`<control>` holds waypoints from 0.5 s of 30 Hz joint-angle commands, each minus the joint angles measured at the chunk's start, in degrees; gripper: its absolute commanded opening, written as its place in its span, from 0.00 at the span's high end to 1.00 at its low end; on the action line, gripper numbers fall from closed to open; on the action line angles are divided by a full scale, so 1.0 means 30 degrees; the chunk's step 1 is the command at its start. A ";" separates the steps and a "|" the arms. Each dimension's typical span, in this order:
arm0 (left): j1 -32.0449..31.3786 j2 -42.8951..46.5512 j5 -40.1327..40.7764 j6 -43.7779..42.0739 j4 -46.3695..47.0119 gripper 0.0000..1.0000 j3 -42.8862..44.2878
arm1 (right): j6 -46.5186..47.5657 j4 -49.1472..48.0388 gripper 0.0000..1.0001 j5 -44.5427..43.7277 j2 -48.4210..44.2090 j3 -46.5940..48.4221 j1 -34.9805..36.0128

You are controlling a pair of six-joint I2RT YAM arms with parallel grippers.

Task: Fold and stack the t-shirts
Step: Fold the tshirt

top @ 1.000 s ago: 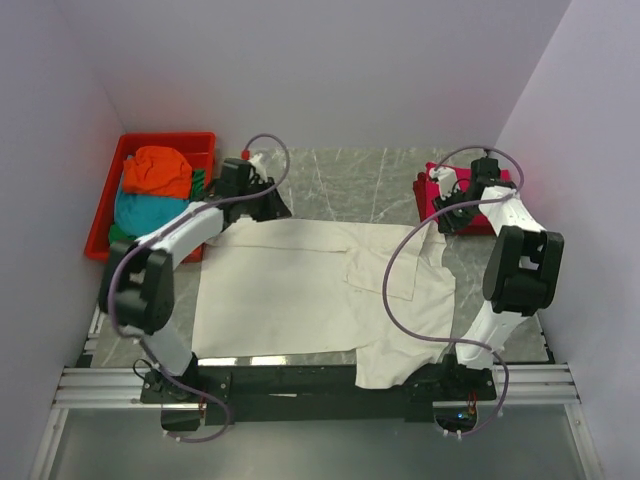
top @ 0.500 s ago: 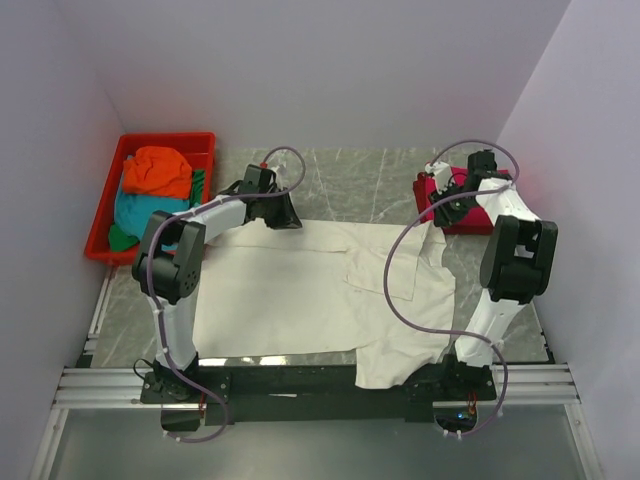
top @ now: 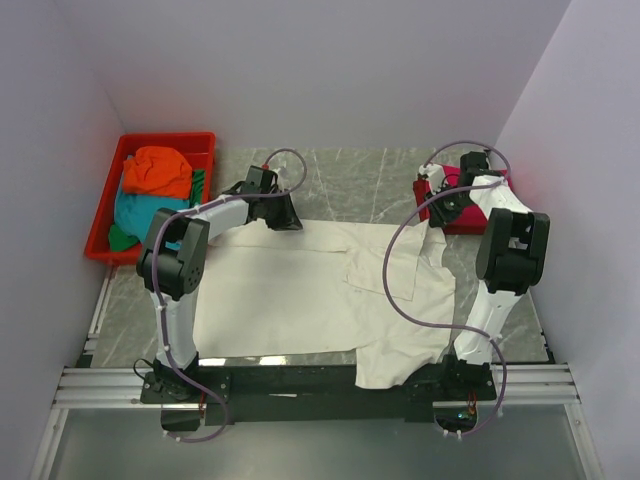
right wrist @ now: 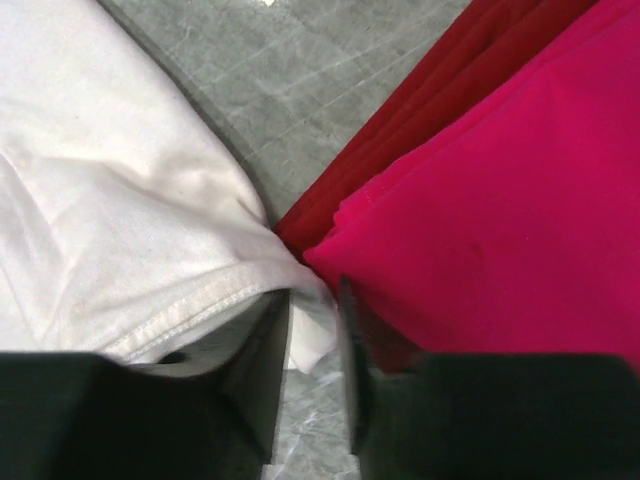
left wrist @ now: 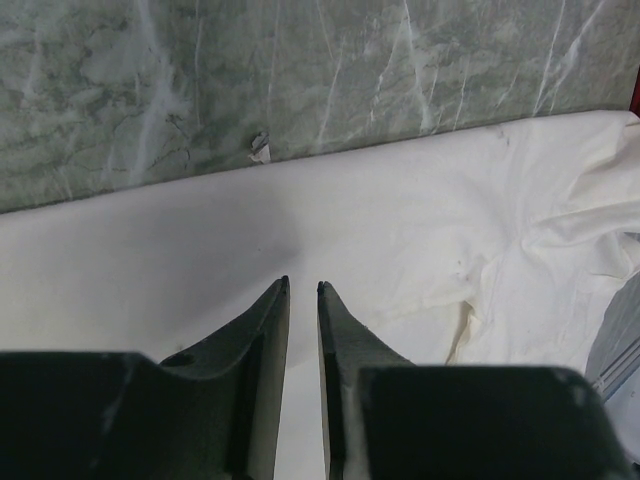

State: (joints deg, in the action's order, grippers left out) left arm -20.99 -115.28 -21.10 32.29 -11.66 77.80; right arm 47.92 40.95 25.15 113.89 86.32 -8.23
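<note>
Soft, light cloth: the large cream-white t-shirt [top: 290, 290] lies spread mid-frame in the top view and is best pinched at its hems. The right gripper [right wrist: 313, 305] is closing on its sleeve corner beside the folded magenta-pink t-shirt [right wrist: 500, 200], upper right. Whether the nearly closed left gripper [left wrist: 302, 285] holds the far edge is unclear.

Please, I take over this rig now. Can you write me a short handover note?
Left gripper: jaws nearly closed over the cream-white t-shirt near its far edge; grip unclear.
Right gripper: closing on a hemmed corner of it.
Done: magenta t-shirt folded on a red t-shirt, far right.
To do: cream shirt lies spread, unfolded; orange t-shirt and teal t-shirt wait in the red tray.
</note>
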 commanded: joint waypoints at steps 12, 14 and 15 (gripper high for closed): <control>-0.0004 -0.0448 0.1203 0.0016 -0.0272 0.80 0.0727 | -0.1089 -0.2836 1.00 -0.0588 -0.2976 -0.1731 -0.0244; 0.0113 -0.0537 0.1321 0.0133 -0.0215 0.81 0.0610 | -0.1617 -0.3858 1.00 -0.0822 -0.3535 -0.2405 -0.0391; 0.0142 -0.0653 0.1379 0.0250 -0.0157 0.83 0.0552 | -0.1734 -0.4067 1.00 -0.1027 -0.3944 -0.2581 -0.0421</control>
State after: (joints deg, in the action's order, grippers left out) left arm -20.91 -116.40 -18.65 32.38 -12.01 77.87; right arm 45.36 35.33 23.86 108.42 79.68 -8.62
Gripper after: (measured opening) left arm 0.183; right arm 0.008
